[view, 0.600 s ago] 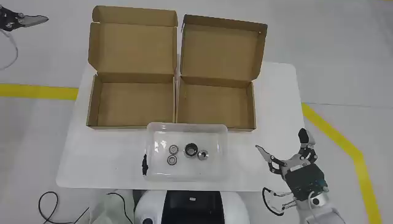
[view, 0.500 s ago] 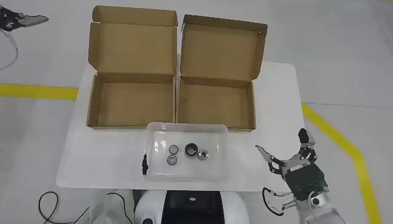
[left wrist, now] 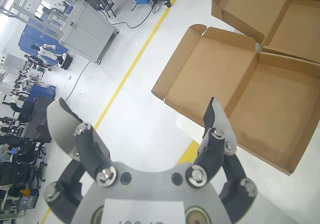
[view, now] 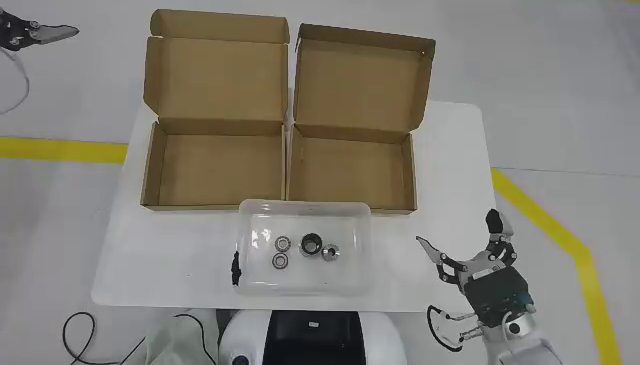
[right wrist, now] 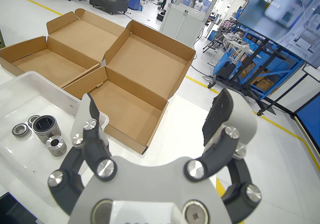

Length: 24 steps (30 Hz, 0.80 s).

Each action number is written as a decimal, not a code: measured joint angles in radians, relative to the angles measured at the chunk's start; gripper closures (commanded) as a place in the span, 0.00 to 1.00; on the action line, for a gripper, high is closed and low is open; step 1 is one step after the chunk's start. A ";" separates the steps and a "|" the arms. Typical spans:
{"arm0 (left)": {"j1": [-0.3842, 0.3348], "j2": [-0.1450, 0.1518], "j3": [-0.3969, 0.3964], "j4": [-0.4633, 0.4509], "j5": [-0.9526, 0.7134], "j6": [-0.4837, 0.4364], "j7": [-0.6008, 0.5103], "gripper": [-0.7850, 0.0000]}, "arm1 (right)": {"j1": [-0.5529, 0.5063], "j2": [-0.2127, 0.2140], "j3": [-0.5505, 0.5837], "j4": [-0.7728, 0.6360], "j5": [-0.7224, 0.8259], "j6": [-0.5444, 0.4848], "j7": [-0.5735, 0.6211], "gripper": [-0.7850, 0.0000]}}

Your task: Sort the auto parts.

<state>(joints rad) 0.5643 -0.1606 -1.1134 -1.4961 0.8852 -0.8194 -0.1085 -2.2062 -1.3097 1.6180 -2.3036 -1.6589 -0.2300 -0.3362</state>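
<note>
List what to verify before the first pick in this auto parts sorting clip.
1. The right gripper is open and empty: ok.
2. The left gripper is open and empty: ok.
3. Four metal parts lie in the clear tray: ok.
4. The left cardboard box and the right cardboard box are open with nothing inside: ok.
5. The right gripper is over the clear tray: not ok, it sits beside it, near the table corner.
6. Which box takes which part: cannot tell, no markings are visible on either.
</note>
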 measured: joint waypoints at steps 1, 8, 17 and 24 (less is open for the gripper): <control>0.000 0.000 0.000 0.000 0.000 0.000 0.000 0.00 | 0.000 0.000 0.000 0.000 0.000 0.000 0.000 0.00; 0.000 0.000 0.000 0.000 0.000 0.000 0.000 0.00 | 0.034 0.002 -0.019 0.009 -0.003 -0.016 0.037 0.00; 0.000 0.000 0.000 0.000 0.000 0.000 0.000 0.00 | 0.118 0.009 -0.092 0.017 -0.061 -0.080 0.127 0.00; 0.000 0.000 0.000 0.000 0.000 0.000 0.000 0.00 | 0.208 0.015 -0.161 0.027 -0.119 -0.142 0.230 0.00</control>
<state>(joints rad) 0.5643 -0.1606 -1.1134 -1.4961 0.8852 -0.8194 -0.1085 -1.9984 -1.2947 1.4569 -2.2770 -1.7781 -0.3722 -0.1067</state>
